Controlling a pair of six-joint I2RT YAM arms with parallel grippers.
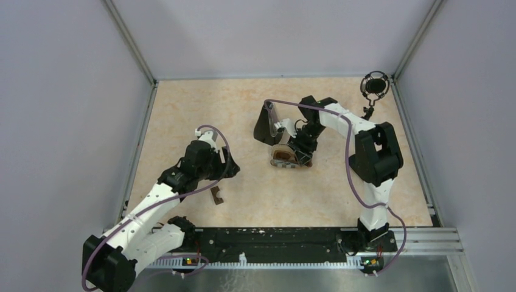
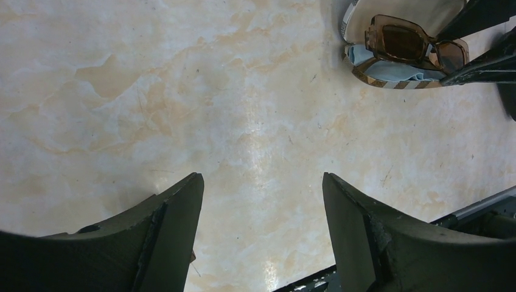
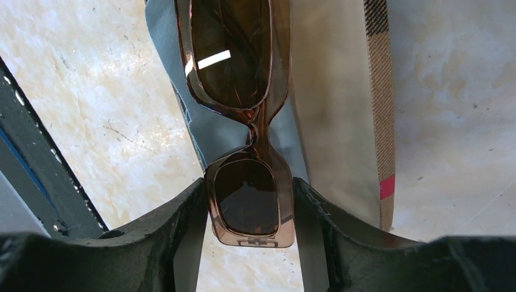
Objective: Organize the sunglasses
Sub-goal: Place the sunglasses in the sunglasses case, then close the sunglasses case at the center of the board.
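Observation:
The amber-lensed sunglasses (image 3: 240,91) hang lengthwise over the open plaid case (image 3: 378,109), which has a blue cloth (image 3: 213,137) inside. My right gripper (image 3: 249,185) is opening around one lens end of them. In the top view this gripper (image 1: 301,153) is over the case (image 1: 281,158). The left wrist view shows the same pair (image 2: 417,44) at the case mouth (image 2: 389,76). The slim brown pair (image 1: 216,196) lies on the table near my left gripper (image 1: 230,169), which is open and empty (image 2: 261,182) above bare table.
A black triangular case (image 1: 266,125) stands just behind the plaid case. A black microphone-like object (image 1: 373,85) sits at the back right corner. A black rail (image 1: 274,238) runs along the near edge, and grey walls enclose the table.

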